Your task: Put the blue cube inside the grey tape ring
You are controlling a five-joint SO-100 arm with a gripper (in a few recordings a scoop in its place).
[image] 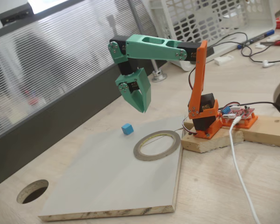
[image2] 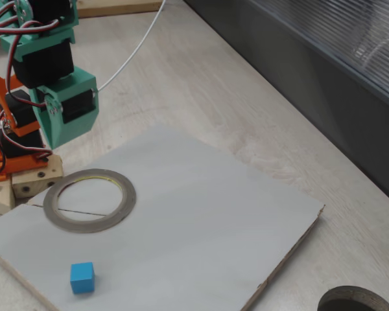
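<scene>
Blue cube [image: 127, 129]: small, plain-faced, resting flat on the grey board [image: 98, 182]; free of any grip. In a fixed view it lies just left of the ring [image: 157, 145] and slightly farther back; in the other fixed view it sits at the near left [image2: 82, 277], below the ring [image2: 89, 200], apart from it.

Ring: thin grey tape roll, lying flat on the same board, pale inner rim, centre hollow and unoccupied. Close to the arm's wooden base block [image: 210, 139].

Tool [image: 142, 108]: green, pointing down, hanging in the air above the board, above and a little right of the cube, touching nothing. Jaws look closed to a point and hold nothing.

Tabletop [image: 214, 186]: pale wood; round dark hole [image: 32, 191] at near left, not the target.

Step in hand, as judged: approach and pick, not yet begun. To do it well, part the jaws before descending, centre them over the cube, square to two opposite faces, come down near the board, then close. The cube is small, so a slight offset would likely push it aside.
</scene>
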